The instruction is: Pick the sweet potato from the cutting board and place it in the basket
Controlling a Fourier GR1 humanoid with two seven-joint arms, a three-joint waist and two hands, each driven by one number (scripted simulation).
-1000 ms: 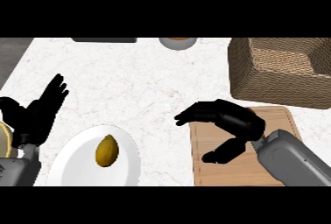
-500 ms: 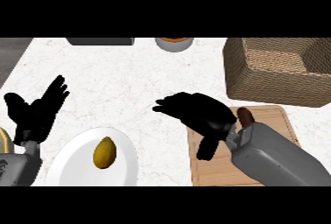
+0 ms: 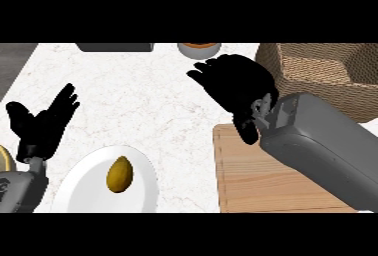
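Your black right hand was open and empty, the sweet potato presumably hidden under the forearm. The brown woven wicker basket lay just to its right, close beside it.

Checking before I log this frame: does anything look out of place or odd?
Nothing is spilled or tipped. One oddity: no sweet potato shows on the cutting board; the right hand and forearm may hide it. A yellow-brown oval item lies on the white plate.
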